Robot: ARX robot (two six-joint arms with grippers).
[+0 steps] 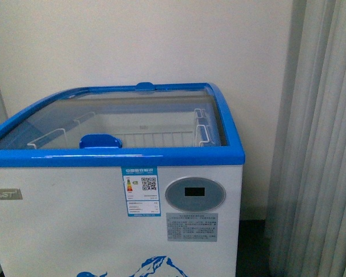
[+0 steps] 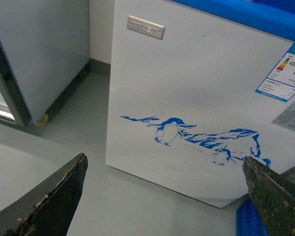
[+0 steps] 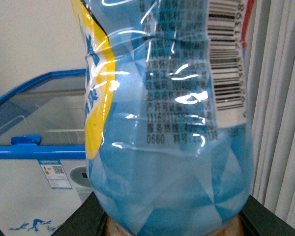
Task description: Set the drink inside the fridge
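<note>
The drink [image 3: 172, 123], a clear blue-tinted bottle with a yellow-and-blue label and a barcode, is standing upright between the right jaws. They are clamping its lower part, with dark fingers [image 3: 83, 219] showing on either side. Beyond the bottle the fridge [image 3: 19, 196] is standing with its curved glass lid [image 1: 144, 112] lying over the blue rim. A blue handle [image 1: 101, 140] is sitting at the lid's front edge, and white wire baskets [image 1: 161, 138] are showing through the glass. The left jaws are hanging wide apart with nothing between them, low before the fridge's penguin graphic [image 2: 169, 130] and above the grey floor [image 2: 88, 196]. A grey cabinet [image 2: 44, 49] is standing off to one side of them, and a pale curtain [image 1: 317, 144] is hanging beside the fridge.
</note>
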